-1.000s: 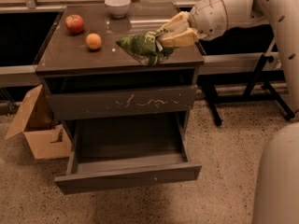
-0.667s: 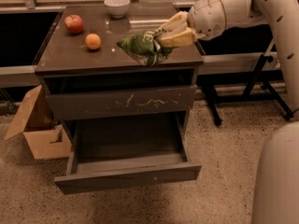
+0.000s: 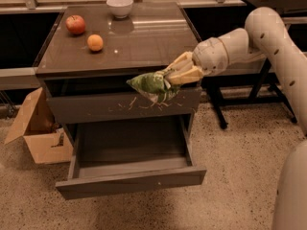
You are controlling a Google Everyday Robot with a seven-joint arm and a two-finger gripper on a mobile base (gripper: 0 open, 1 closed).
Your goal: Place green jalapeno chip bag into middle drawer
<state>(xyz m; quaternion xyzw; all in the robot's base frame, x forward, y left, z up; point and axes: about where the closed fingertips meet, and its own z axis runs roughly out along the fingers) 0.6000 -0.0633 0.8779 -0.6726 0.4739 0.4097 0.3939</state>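
Observation:
The green jalapeno chip bag (image 3: 152,85) hangs in the air in front of the cabinet's scratched upper drawer front (image 3: 120,107), held at its right end by my gripper (image 3: 173,75). The gripper is shut on the bag. The arm comes in from the right. The middle drawer (image 3: 129,150) is pulled open below the bag. Its plain front panel (image 3: 132,182) carries one tiny pale dot. The drawer's inside looks bare.
On the cabinet top (image 3: 144,37) sit a red apple (image 3: 76,24), an orange fruit (image 3: 95,42) and a white bowl (image 3: 120,6). An open cardboard box (image 3: 38,133) stands on the floor at the left. A dark table's legs (image 3: 261,87) stand at the right.
The gripper has lowered the bag almost straight down, to hang in front of the upper drawer front above the open drawer.

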